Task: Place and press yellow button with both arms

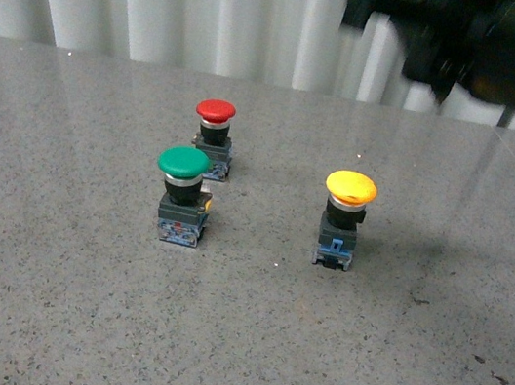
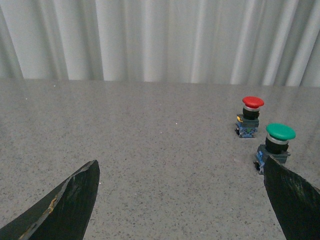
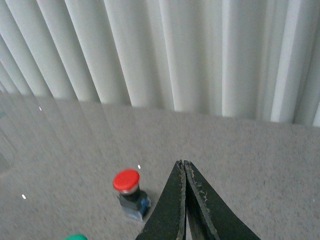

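Note:
The yellow button (image 1: 345, 217) stands upright on the grey table (image 1: 42, 295), right of centre in the front view. It shows in neither wrist view. My right arm (image 1: 490, 44) hangs high at the upper right, above and behind the yellow button, blurred. My right gripper (image 3: 183, 163) is shut with nothing between its fingers, raised over the table. My left gripper (image 2: 181, 172) is open, its black fingers (image 2: 75, 200) wide apart low over bare table. The left arm is out of the front view.
A green button (image 1: 181, 195) and a red button (image 1: 214, 136) stand left of the yellow one. The green button (image 2: 276, 145) sits just beyond one left finger, with the red button (image 2: 250, 116) behind it. The red button (image 3: 129, 192) shows beside the right gripper. White curtain (image 1: 171, 0) backs the table.

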